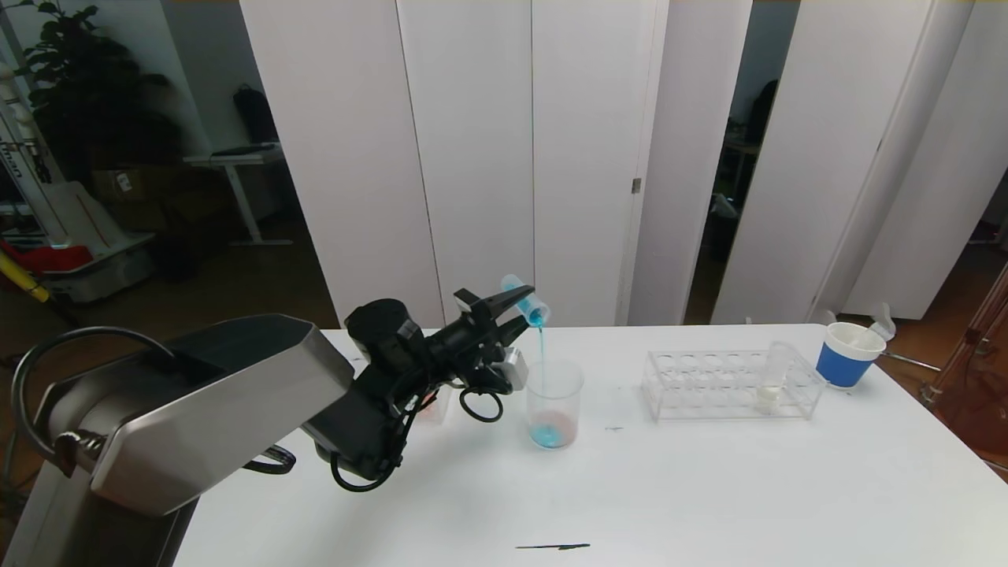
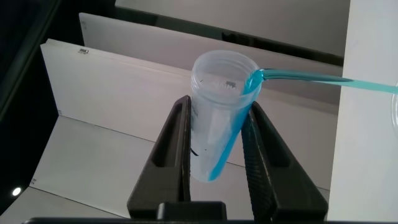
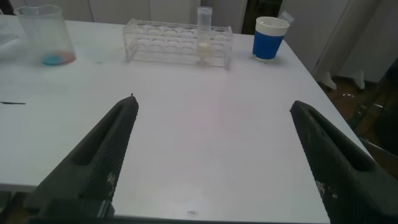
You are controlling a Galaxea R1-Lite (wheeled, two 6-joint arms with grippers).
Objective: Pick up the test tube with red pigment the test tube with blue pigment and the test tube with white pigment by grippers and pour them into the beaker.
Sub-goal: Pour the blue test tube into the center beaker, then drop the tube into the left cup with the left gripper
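**Legible markings: none found**

No text, label, brand, number or sign could be read in any of the three views. The slim clear test tube with blue pigment carried a small dark mark near its rim and another lower on its wall, both too blurred to read. The clear straight-sided beaker showed no graduations that could be made out. The blue-and-white paper cup bore no readable print. In the dim background at far left, a white upright object carried dark lettering, too small and cut off to decipher.
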